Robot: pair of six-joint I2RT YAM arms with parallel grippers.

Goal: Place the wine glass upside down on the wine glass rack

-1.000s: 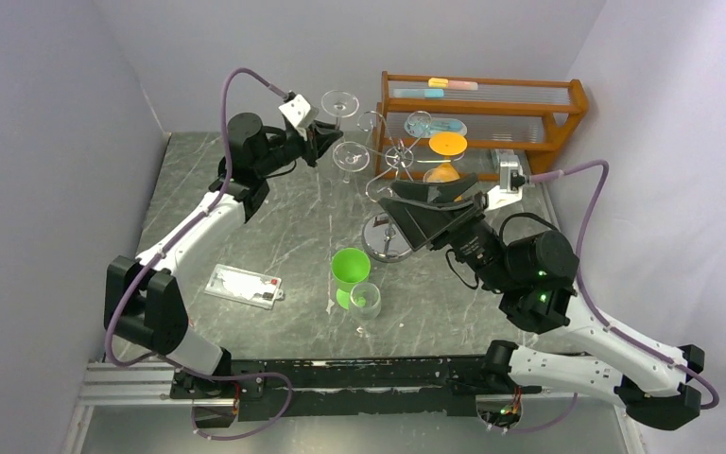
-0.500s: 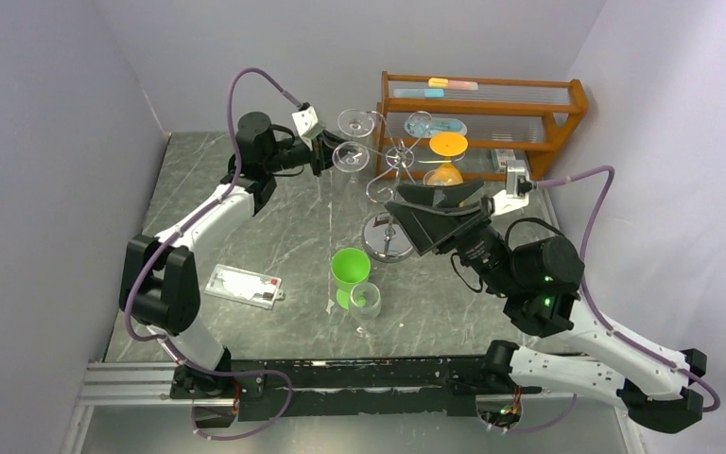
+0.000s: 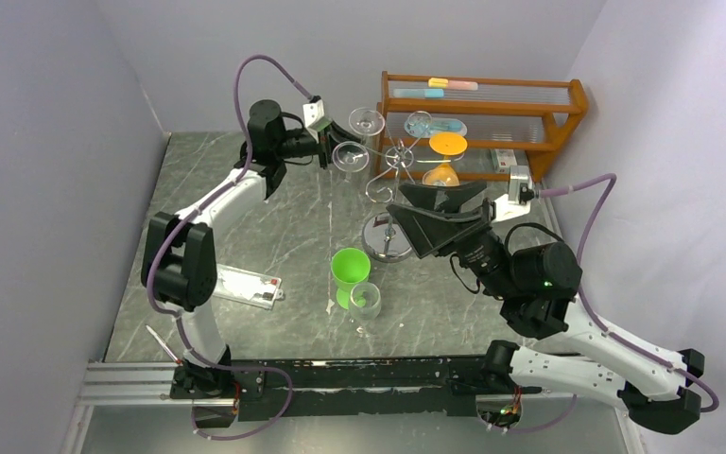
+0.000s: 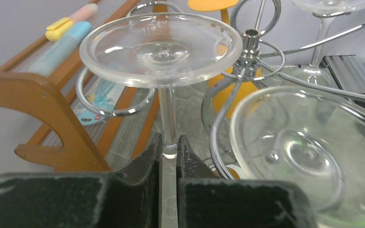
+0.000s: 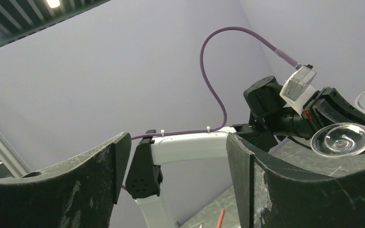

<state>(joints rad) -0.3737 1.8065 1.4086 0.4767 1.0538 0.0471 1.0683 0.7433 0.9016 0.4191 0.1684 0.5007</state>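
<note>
On the left of my screen a flat white packet [image 3: 249, 287] lies on the grey marbled table [image 3: 293, 218], its left end hidden behind the left arm. That arm is reached out to the far side, and the left gripper [image 4: 169, 141] has its fingers clamped on the stem of the wine glass [image 4: 161, 47] — the round foot stands above the fingertips, and the bowl I cannot see from the wrist camera. The glass is held in the air just left of the wine glass rack [image 4: 251, 42]; its foot overlaps one curled wire arm in the wrist view, but I cannot tell whether they touch. Just right of the fingers a second glass [image 4: 304, 152] shows among the wire arms. Nearer me a green cup [image 3: 351, 268] stands with a small tumbler [image 3: 366, 301] just beside it. The right gripper [image 3: 414, 203] hangs close against the rack's right side, above the shiny round base — fingers wide apart, nothing between them. Against the far wall, behind the rack, stands a wooden shelf [image 3: 579, 95].
</note>
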